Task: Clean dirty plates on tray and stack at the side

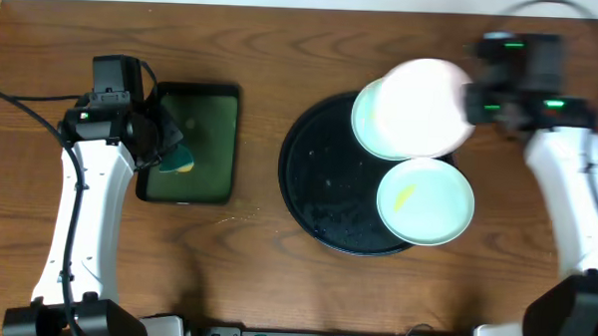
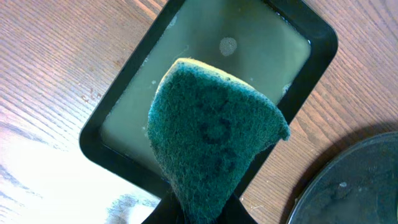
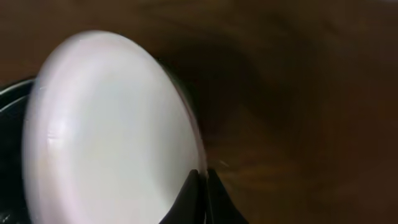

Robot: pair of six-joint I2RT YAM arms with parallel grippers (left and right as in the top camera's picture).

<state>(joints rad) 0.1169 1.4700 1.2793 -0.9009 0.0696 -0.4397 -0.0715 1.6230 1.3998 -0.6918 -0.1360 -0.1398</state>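
Note:
The round black tray (image 1: 324,179) lies at centre right. A pale mint plate (image 1: 365,125) rests on its far right edge, and another with a yellow smear (image 1: 426,200) on its near right. My right gripper (image 1: 468,99) is shut on the rim of a third, white plate (image 1: 421,104), held lifted and tilted above the tray; the right wrist view shows its fingers (image 3: 202,180) pinching that plate (image 3: 106,130). My left gripper (image 1: 165,148) is shut on a green and yellow sponge (image 2: 211,134) above the small green tray (image 2: 249,37).
The rectangular dark-green tray (image 1: 206,115) with black rim sits at left on the wooden table. The round tray's edge (image 2: 354,186) shows at the lower right of the left wrist view. Bare wood lies between the two trays.

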